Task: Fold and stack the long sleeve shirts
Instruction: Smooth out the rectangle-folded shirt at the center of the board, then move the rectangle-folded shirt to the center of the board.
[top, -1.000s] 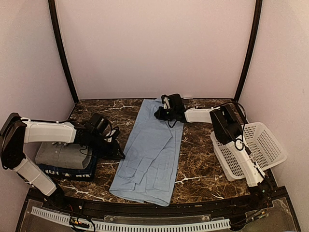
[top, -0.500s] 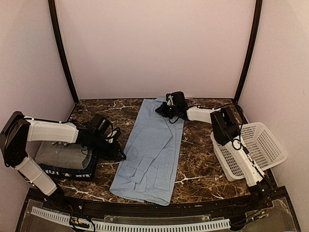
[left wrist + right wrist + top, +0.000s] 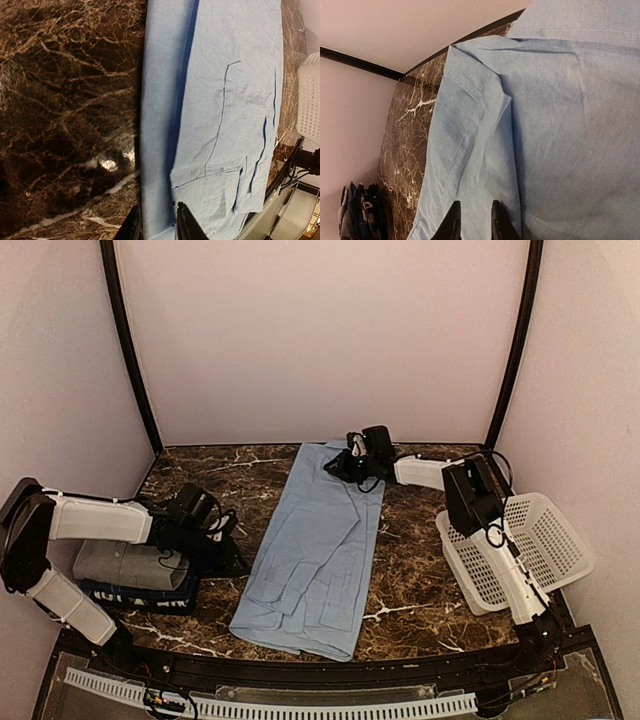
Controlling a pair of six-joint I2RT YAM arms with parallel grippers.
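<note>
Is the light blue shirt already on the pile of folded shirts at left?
No, the light blue shirt lies stretched out on the table, apart from the grey shirt stacked on the navy shirt.

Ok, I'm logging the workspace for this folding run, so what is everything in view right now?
table: 1, dark brown marble, fills the floor of the booth
dark navy shirt: 1, navy with white lettering, near left of the table
grey shirt: 1, grey, folded on top of the dark navy shirt
light blue shirt: 1, light blue, laid lengthwise down the middle as a long strip
basket: 1, white lattice, tilted at the right edge
left gripper: 1, black, beside the light blue shirt's left edge, jaws slightly apart
right gripper: 1, black, over the light blue shirt's far end, jaws slightly apart
</note>
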